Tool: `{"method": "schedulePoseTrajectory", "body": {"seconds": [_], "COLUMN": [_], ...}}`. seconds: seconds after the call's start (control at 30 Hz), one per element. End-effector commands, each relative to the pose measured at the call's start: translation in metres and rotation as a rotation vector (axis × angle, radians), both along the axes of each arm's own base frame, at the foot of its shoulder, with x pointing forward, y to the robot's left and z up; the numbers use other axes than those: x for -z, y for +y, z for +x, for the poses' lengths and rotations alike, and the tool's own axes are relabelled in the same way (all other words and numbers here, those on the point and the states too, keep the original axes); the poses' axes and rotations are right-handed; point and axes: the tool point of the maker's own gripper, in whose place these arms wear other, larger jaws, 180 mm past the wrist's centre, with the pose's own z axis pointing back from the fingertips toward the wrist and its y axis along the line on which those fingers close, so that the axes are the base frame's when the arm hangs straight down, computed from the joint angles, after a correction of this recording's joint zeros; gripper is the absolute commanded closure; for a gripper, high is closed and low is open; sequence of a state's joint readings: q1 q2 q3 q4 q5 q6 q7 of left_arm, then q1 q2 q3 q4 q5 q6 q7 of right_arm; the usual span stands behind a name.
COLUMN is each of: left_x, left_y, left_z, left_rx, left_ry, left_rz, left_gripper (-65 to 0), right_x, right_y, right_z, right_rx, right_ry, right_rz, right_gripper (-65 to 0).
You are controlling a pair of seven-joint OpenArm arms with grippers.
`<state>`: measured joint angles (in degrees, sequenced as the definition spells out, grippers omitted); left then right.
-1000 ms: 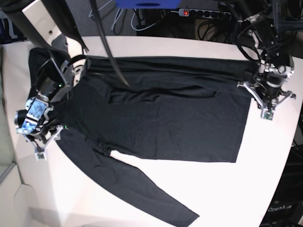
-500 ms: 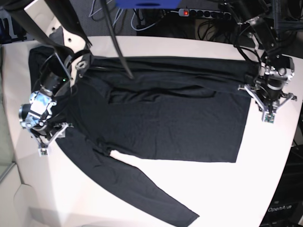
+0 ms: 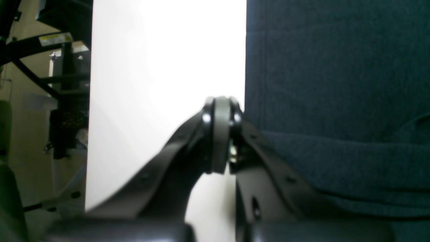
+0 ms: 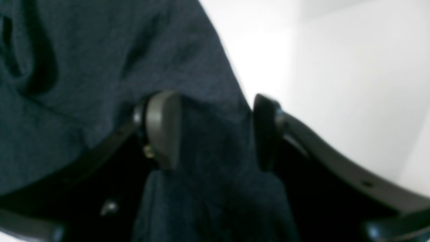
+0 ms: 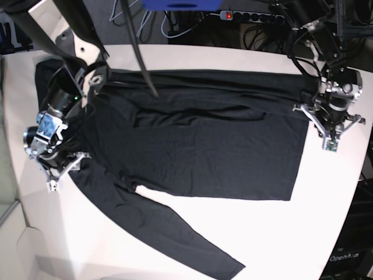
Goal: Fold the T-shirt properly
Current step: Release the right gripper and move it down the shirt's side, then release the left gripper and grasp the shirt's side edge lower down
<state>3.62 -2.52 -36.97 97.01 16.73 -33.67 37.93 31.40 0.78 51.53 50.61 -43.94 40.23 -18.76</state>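
The black T-shirt (image 5: 204, 151) lies spread on the white table (image 5: 262, 233), its far side folded over along the back and one long sleeve (image 5: 192, 239) trailing toward the front. My right gripper (image 5: 65, 169) is at the shirt's left edge. In the right wrist view it (image 4: 215, 131) stands open, a ridge of the shirt's cloth (image 4: 84, 50) rising between its fingers (image 4: 163, 127). My left gripper (image 5: 328, 140) sits at the hem on the right. Its pads (image 3: 221, 134) are pressed shut beside the shirt's edge (image 3: 336, 84), with no cloth seen between them.
A power strip (image 5: 250, 16) and cables lie behind the table, with a blue object (image 5: 180, 4) at the top. In the left wrist view, a dark metal frame (image 3: 67, 67) stands beyond the table's side edge. Black cables hang over the shirt's back left part.
My right arm has shifted slightly toward the back along the shirt's left edge, and its jaws have narrowed a little. The left arm has stayed put.
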Motion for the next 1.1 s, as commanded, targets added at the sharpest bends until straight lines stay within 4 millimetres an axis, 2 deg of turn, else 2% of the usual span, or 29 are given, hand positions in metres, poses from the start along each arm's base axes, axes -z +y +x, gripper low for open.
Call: {"method": "schedulePoseTrajectory", "body": {"seconds": [0.0,0.2,0.4,0.5,0.6,0.77,1.07], "left_x": [-0.015,-0.015,-0.018,-0.029,-0.034,-0.038,-0.049], "left_y": [0.003,0.003,0.002,0.004,0.003,0.002,0.002], "left_z": [0.009,0.009,0.010,0.020,0.025,0.030,0.060], "left_rx": [0.003,0.003,0.005,-0.002,-0.002,0.000,-0.010], "left_ry": [-0.052,-0.052,-0.062,-0.096,-0.112,-0.125,-0.174], "left_rz": [0.013,0.013,0.013,0.018,0.014,0.013,-0.029], "left_gripper": [0.0,0.0,0.0,0.0,0.0,0.0,0.0], "right_x": [0.008,0.009,0.004,-0.020,-0.038,-0.055,-0.059], "right_y": [-0.004,-0.001,0.001,-0.014,-0.016,-0.022,-0.006], "right_z": [-0.010,-0.010,-0.005,0.003,0.010,0.011,0.011], "right_rx": [-0.006,-0.012,-0.043,-0.016,-0.011,-0.019,-0.043], "right_ry": [0.078,0.082,0.077,0.000,-0.045,-0.071,-0.090], "right_rz": [-0.031,-0.032,-0.064,-0.115,-0.151,-0.216,-0.234], "right_gripper": [-25.2,-0.6,0.0,0.0,0.0,0.0,0.0]}}
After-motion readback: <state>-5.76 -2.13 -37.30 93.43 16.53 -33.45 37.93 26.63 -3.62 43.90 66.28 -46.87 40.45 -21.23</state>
